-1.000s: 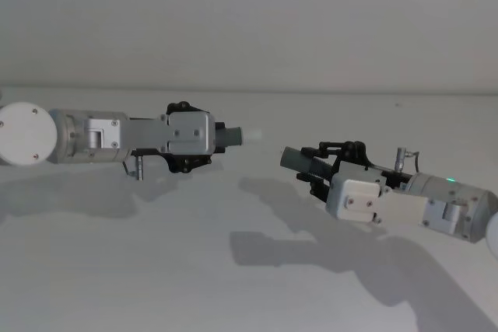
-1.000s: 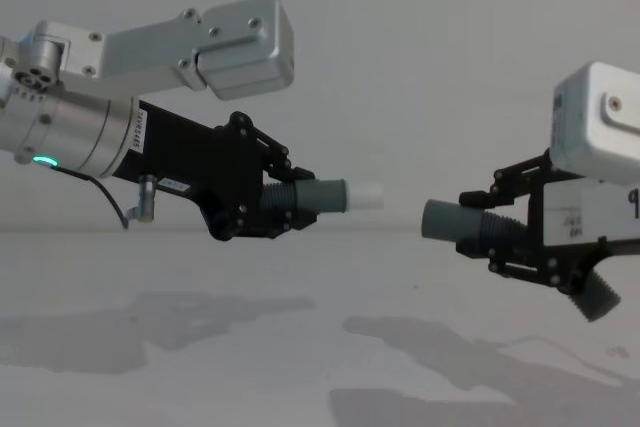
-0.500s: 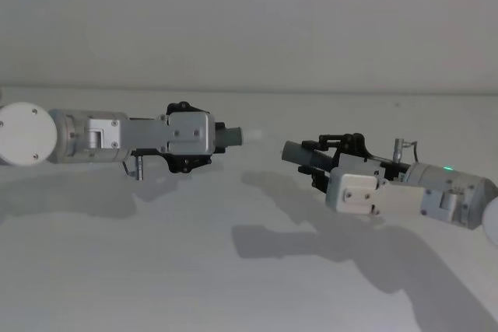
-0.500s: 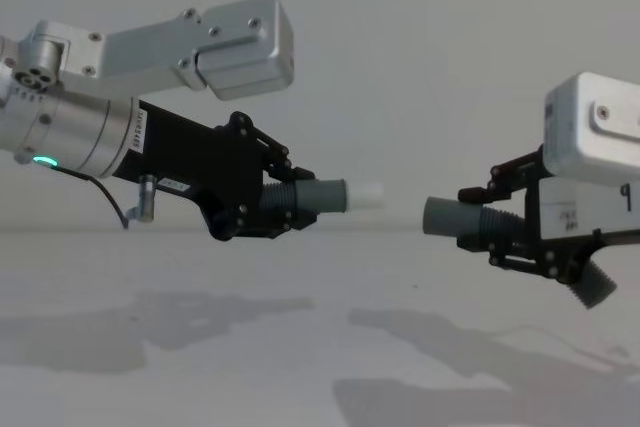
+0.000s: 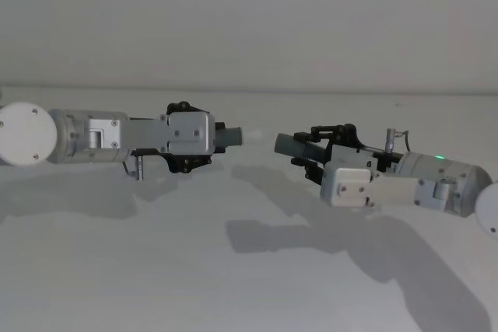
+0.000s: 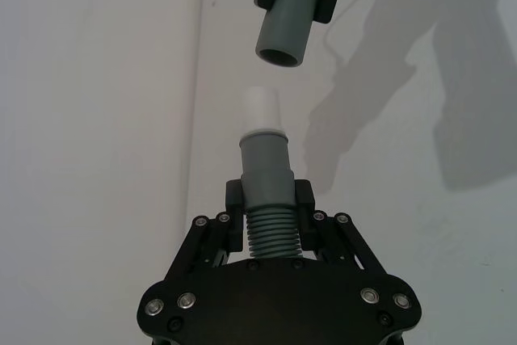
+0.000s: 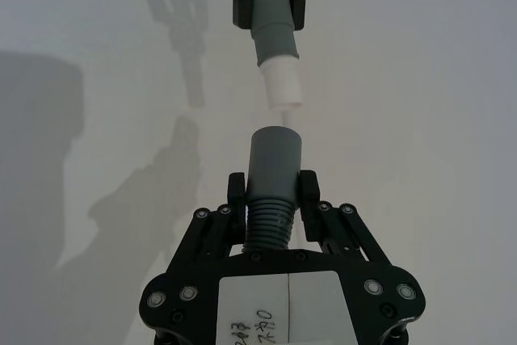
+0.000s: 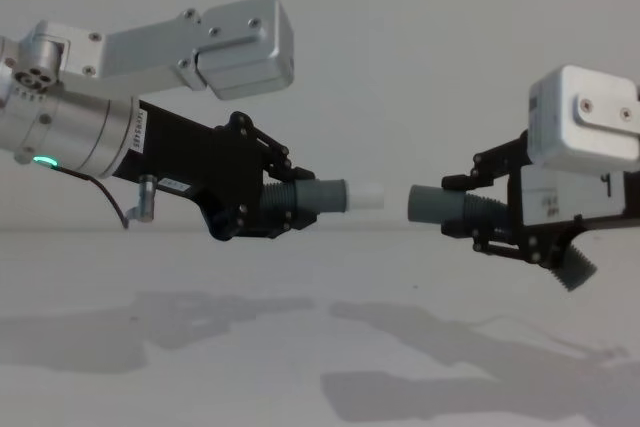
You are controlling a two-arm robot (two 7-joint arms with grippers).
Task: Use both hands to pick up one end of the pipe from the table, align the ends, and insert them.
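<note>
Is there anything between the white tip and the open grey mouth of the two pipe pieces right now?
Nothing. The chest view shows a bare gap between the white tip and the grey mouth; the left wrist view shows plain table behind it.

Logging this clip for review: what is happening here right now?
Both arms hold a pipe piece above the table. The left tool is shut on the piece with the white tip; the right tool is shut on the piece with the open grey mouth. The two ends face each other with a small gap between them, roughly lined up, not yet inserted.
</note>
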